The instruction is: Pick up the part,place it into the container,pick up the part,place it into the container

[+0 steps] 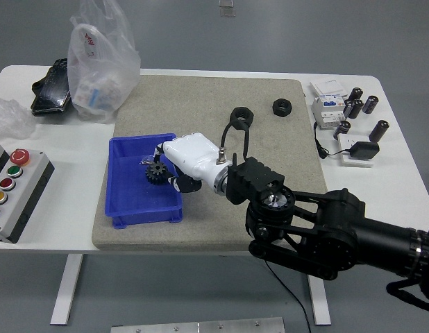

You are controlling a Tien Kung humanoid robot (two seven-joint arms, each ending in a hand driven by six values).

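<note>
A blue bin [131, 208] stands on the left part of a grey felt mat [200, 104], with a black gear [157, 171] lying in it. My right hand [174, 165], white with black fingertips, reaches low over the bin's right side, right next to that gear. Its fingers are curled on a smaller black gear, which is mostly hidden under the hand. Two black nut-like parts [240, 115] [282, 107] lie on the mat at the upper right. The left arm is out of view.
A plastic bag [100, 62] and a black object [51, 87] sit at the back left. A button box [13, 189] is at the left edge. Several black cylinders [360, 104], a white device [329, 104] and a black adapter [360, 150] lie at the right.
</note>
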